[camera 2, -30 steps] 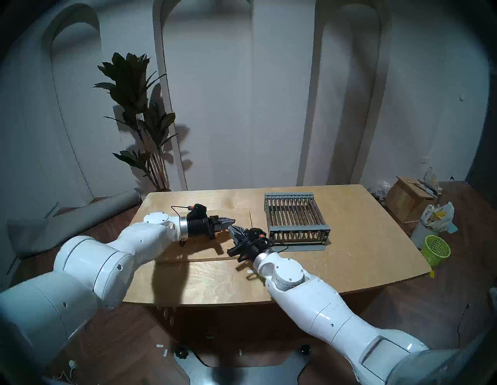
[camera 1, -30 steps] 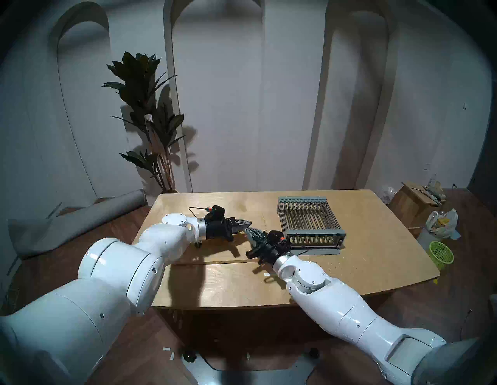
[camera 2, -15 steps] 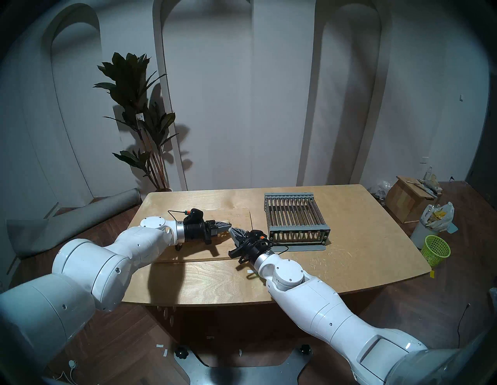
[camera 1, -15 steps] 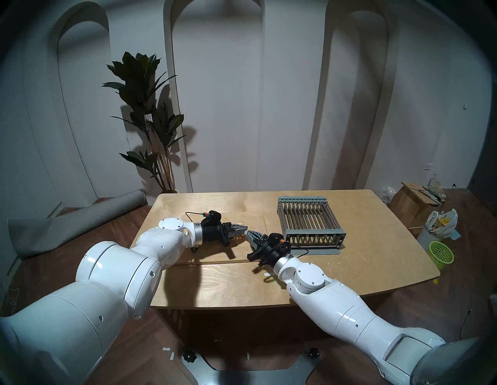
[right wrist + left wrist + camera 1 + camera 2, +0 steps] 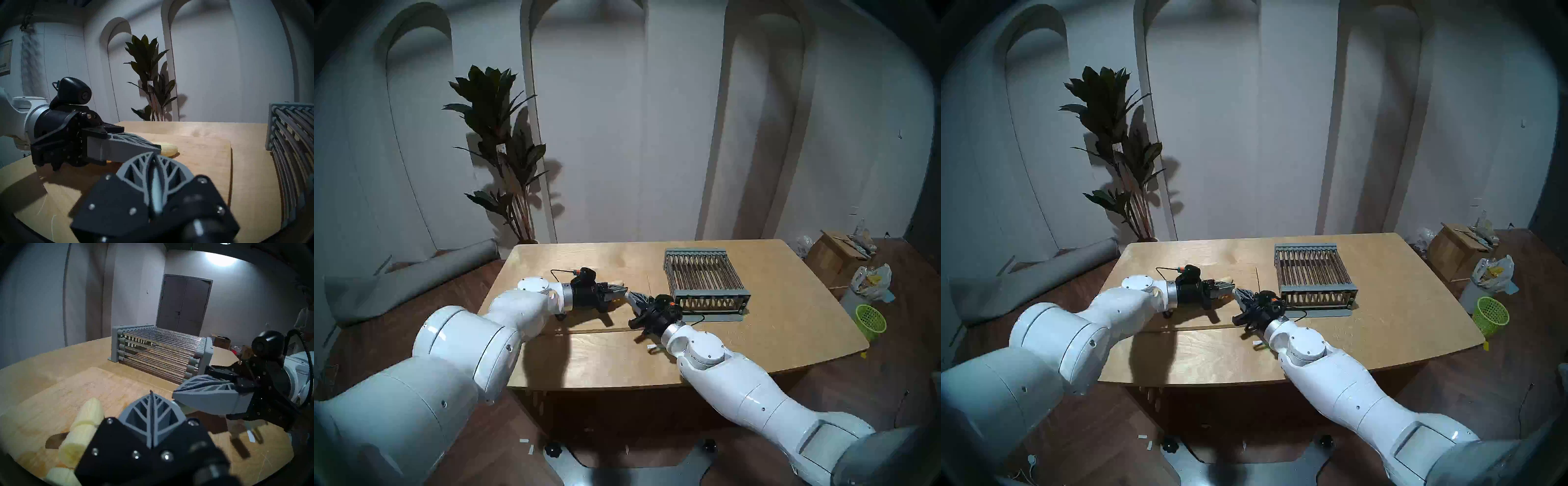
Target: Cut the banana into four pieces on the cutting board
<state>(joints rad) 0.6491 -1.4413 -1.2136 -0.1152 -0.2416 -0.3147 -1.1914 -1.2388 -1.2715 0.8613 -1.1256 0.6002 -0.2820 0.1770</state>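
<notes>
Peeled banana (image 5: pixel 81 428) looks soft, slippery, mushes easily; steady it gently mid-chunk. Both the left tool (image 5: pixel 151 414) and right tool (image 5: pixel 153 171) are pressed together, empty.

The cutting board (image 5: pixel 585 319) lies on the left half of the table (image 5: pixel 789 332), between its far edge and its near edge. The banana (image 5: pixel 81 429) lies in pieces on the board, in a row, toward the board's far side. The left gripper (image 5: pixel 624 291) reaches in from the table's left edge and lies over the board, just beside the banana. The right gripper (image 5: pixel 631 294) comes from the near right and meets it tip to tip near the board's right edge. A rack (image 5: pixel 704 278) stands right of the board, toward the far edge. A plant (image 5: pixel 504 142) stands behind the table's far left corner.
</notes>
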